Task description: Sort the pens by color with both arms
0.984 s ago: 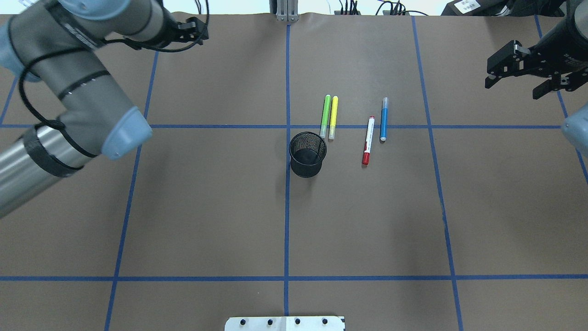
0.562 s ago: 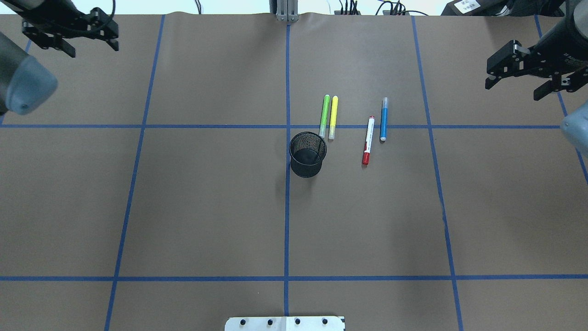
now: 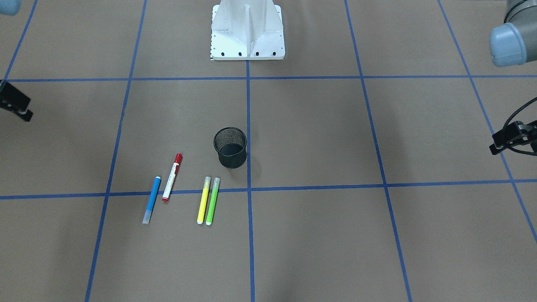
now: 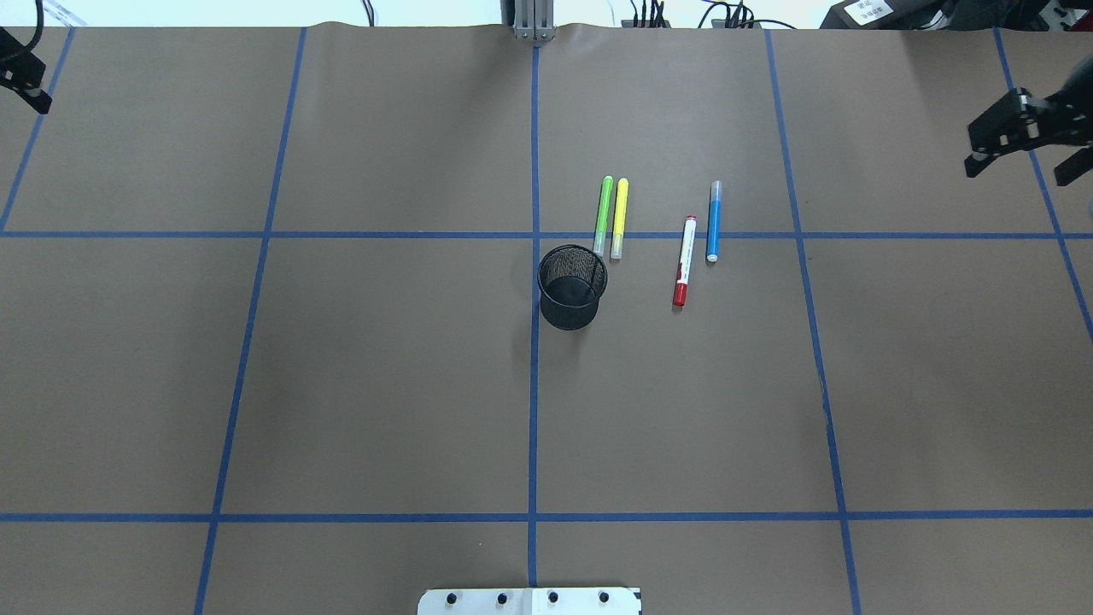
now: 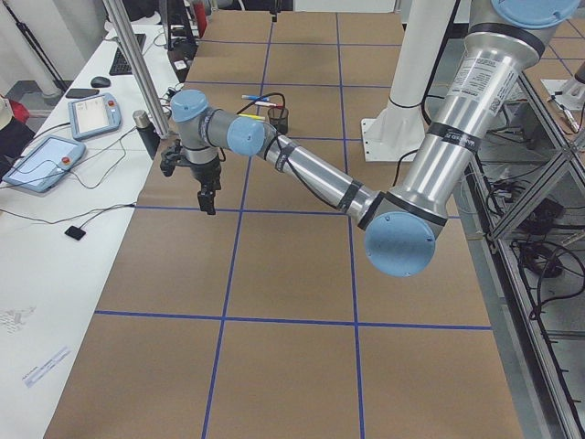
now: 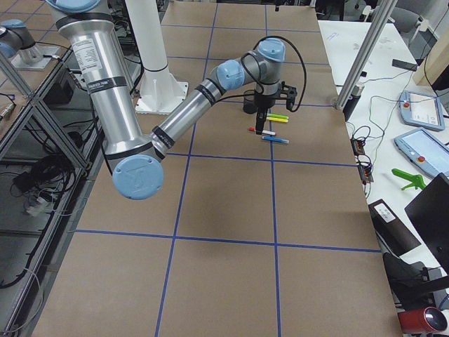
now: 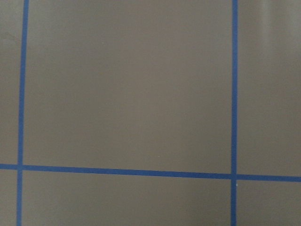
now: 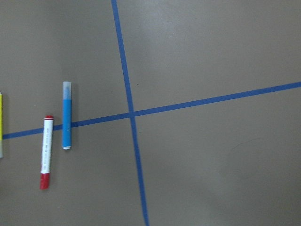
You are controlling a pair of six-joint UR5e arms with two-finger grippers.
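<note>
Four pens lie on the brown table right of centre: green highlighter (image 4: 604, 216), yellow highlighter (image 4: 620, 218), white marker with red cap (image 4: 684, 260), blue marker (image 4: 713, 222). Green and yellow lie side by side with a small gap; red and blue lie a little apart. The right wrist view shows the blue marker (image 8: 67, 115) and red-capped marker (image 8: 46, 152). My right gripper (image 4: 1022, 171) is open and empty at the far right edge, well away from the pens. My left gripper (image 4: 26, 81) is at the far left corner, mostly cut off; it is open and empty. The left wrist view shows only bare table.
A black mesh cup (image 4: 572, 287) stands upright just in front of the green and yellow highlighters, on the centre tape line. The white pedestal base (image 3: 247, 29) is at the robot's edge. Blue tape lines grid the table.
My left arm has swung out of the table's left half to the far left corner. My right gripper has drawn back to the right. The pens and cup have not moved.
</note>
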